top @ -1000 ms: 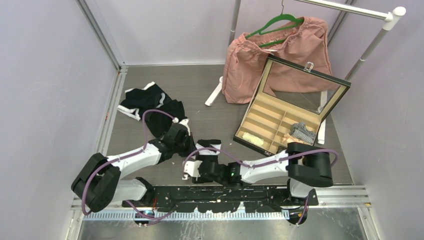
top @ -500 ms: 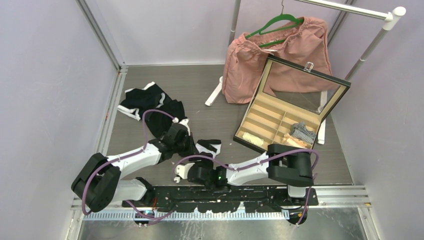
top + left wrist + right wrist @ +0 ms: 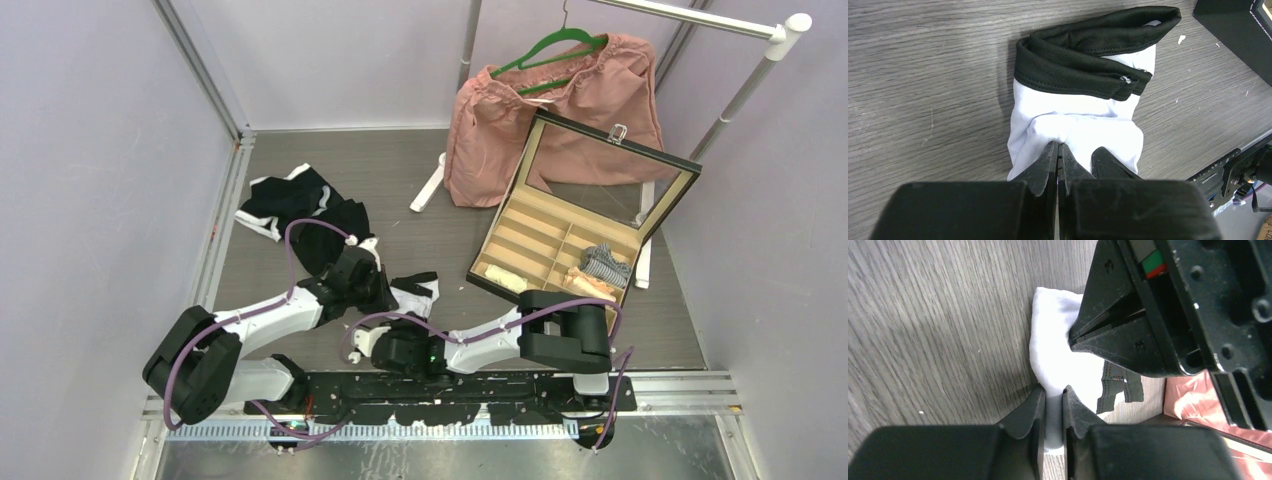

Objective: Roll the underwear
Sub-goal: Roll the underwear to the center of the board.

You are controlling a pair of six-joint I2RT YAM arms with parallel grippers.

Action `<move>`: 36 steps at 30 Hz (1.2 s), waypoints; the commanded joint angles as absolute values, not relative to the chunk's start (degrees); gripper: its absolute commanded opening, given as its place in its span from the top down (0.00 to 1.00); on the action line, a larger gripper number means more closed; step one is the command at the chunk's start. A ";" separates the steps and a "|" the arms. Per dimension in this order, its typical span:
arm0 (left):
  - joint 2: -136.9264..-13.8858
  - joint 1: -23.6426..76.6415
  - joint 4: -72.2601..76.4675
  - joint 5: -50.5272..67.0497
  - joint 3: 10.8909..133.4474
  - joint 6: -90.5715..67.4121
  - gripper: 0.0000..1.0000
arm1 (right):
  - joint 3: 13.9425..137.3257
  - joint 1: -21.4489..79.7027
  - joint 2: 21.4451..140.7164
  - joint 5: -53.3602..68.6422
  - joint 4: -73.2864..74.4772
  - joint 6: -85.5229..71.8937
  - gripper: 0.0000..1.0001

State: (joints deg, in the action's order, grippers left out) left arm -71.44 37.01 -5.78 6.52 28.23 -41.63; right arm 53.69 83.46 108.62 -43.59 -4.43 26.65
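Observation:
The underwear (image 3: 420, 292) is a small folded piece of white cloth with a black band, lying on the grey table between the two arms. In the left wrist view the black band (image 3: 1083, 75) is at the far end and the white part (image 3: 1073, 115) is nearer. My left gripper (image 3: 1058, 145) is shut, its tips pinching a pucker of the white cloth. My right gripper (image 3: 1053, 392) is shut on the near edge of the same white cloth (image 3: 1053, 355), with cloth showing between its fingers. From above, the left gripper (image 3: 388, 290) and the right gripper (image 3: 400, 318) are close together.
More black and white underwear (image 3: 300, 205) lies in a heap at the back left. An open black box (image 3: 560, 250) with compartments stands at the right, with rolled items in it. A pink garment (image 3: 560, 100) on a green hanger hangs from the rack behind.
My right arm has drawn in to the left and its gripper has shut on the near edge of the white cloth. The left gripper has stayed put.

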 commanded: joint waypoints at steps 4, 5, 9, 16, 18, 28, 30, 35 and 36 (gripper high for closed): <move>-68.60 36.43 -12.03 3.69 27.80 -40.72 0.99 | 49.17 81.59 107.36 -41.69 -4.43 22.66 0.99; -67.45 36.13 -12.72 3.67 28.08 -40.98 0.99 | 48.85 81.41 106.89 -40.67 -4.48 22.26 0.99; -60.75 34.24 -16.09 2.65 29.49 -42.39 0.99 | 48.00 80.91 104.11 -35.25 -4.14 19.67 0.99; -48.12 32.25 -25.00 -4.37 30.54 -44.76 0.99 | 47.52 77.82 97.06 -22.47 -1.58 12.47 0.99; -45.13 32.17 -26.84 -5.34 30.35 -45.02 0.99 | 46.96 76.17 94.93 -17.54 -1.50 9.67 0.99; -43.25 32.14 -27.24 -2.32 29.75 -43.07 0.99 | 45.06 65.68 89.52 8.72 -4.16 -3.79 0.99; -43.56 32.17 -26.61 -1.48 29.69 -42.69 0.99 | 45.35 63.81 90.25 12.98 -4.58 -6.82 0.99; -43.51 32.17 -25.64 0.97 29.79 -41.56 0.99 | 50.76 57.97 96.08 23.46 2.10 -16.06 0.99; -43.46 32.16 -25.46 1.60 29.73 -41.35 0.99 | 51.62 56.89 97.36 25.51 2.76 -17.37 0.99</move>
